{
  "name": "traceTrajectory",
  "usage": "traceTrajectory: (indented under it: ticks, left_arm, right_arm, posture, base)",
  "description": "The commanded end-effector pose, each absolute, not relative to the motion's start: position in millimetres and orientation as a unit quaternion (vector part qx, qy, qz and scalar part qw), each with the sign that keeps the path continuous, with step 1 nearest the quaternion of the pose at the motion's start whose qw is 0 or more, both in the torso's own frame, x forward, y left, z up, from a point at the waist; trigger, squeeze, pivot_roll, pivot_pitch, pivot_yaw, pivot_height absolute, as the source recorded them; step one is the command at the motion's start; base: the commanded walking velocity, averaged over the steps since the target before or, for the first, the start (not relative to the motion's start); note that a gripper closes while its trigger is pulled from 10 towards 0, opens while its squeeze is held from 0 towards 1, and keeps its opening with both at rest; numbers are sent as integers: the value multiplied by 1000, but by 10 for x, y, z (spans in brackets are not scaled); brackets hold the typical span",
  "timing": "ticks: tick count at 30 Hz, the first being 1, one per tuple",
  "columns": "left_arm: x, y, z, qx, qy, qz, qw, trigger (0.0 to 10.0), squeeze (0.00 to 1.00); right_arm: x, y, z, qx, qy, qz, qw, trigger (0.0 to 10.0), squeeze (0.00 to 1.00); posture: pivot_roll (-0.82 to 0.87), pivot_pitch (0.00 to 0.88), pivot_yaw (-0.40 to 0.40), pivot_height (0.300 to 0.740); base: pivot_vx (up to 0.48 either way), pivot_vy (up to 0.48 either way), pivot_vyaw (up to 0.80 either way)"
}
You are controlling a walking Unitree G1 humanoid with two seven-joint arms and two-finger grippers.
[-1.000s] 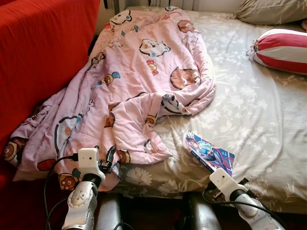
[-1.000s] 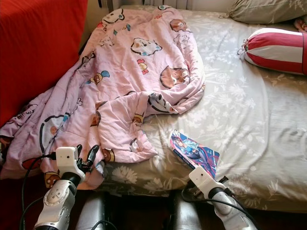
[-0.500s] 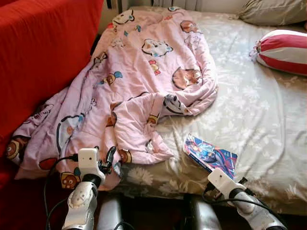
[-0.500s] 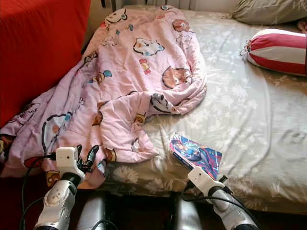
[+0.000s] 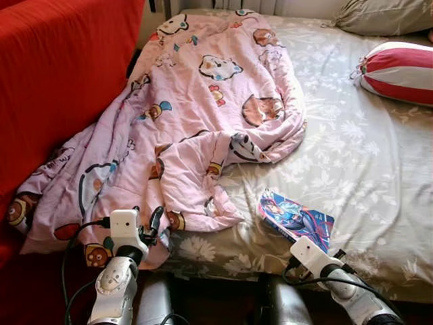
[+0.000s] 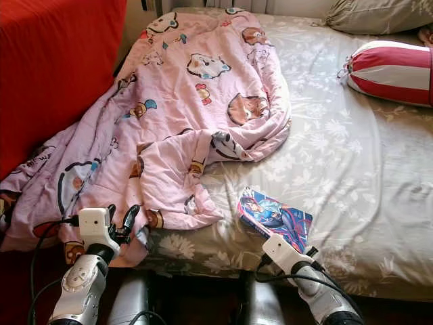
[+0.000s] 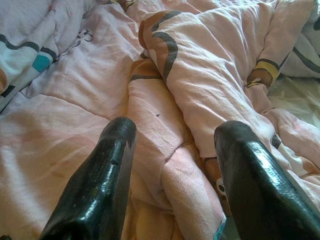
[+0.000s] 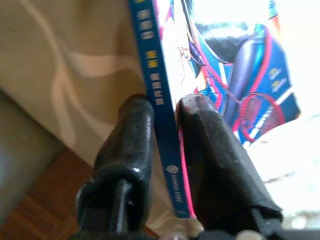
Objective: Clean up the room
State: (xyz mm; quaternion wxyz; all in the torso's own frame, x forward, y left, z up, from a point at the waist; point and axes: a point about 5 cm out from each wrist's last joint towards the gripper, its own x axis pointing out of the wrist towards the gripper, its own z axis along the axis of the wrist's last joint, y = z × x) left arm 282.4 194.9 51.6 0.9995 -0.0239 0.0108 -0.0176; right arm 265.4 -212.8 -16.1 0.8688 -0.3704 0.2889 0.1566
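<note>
A book (image 5: 295, 218) with a blue illustrated cover lies flat near the front edge of the bed. My right gripper (image 8: 162, 107) is at its near edge, shut on the book (image 8: 210, 60), one finger on either side of the blue spine. A crumpled pink cartoon-print quilt (image 5: 203, 101) covers the left half of the bed and hangs over the front edge. My left gripper (image 5: 157, 220) hovers at that hanging edge, open, its two fingers (image 7: 107, 165) spread just above a fold of the quilt (image 7: 200, 75).
A red-covered sofa (image 5: 61, 74) stands against the bed's left side. A red and white striped bolster (image 5: 399, 71) and a grey pillow (image 5: 385, 15) lie at the far right. The floral bedsheet (image 5: 365, 156) is bare on the right half.
My right wrist has barely moved and stays at the book's near edge. The left arm and the quilt have stayed put.
</note>
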Motion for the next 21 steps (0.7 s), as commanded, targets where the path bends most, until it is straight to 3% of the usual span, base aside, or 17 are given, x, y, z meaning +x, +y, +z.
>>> traceTrajectory:
  ticks: [1,9,10,17,21]
  left_arm:
    - [2779,1972,451,-20,24,-13,999,10000,0]
    - [2776,1978,452,-19,24,-13,999,10000,0]
    - [2776,1980,452,-19,24,-12,999,10000,0]
    - [2775,1987,457,-18,23,-12,1000,10000,0]
    - [2780,1987,466,-13,22,-15,1000,10000,0]
  right_arm:
    - [2579,-2136,-235,-368,307,164,862,10000,0]
    - [2587,-2147,-231,-370,306,161,862,10000,0]
    - [2596,-2151,-220,-370,302,157,864,78,0]
    - [2644,-2173,-169,-377,287,146,868,0,0]
    - [2730,-2160,-63,-365,255,136,885,0,0]
  posture:
    - [54,191,-37,595]
    - [53,192,-36,595]
    - [55,192,-36,595]
    - [55,192,-34,595]
    - [56,192,-35,595]
  base:
    - [0,0,0]
    - [0,0,0]
    - [0,0,0]
    - [0,0,0]
    - [0,0,0]
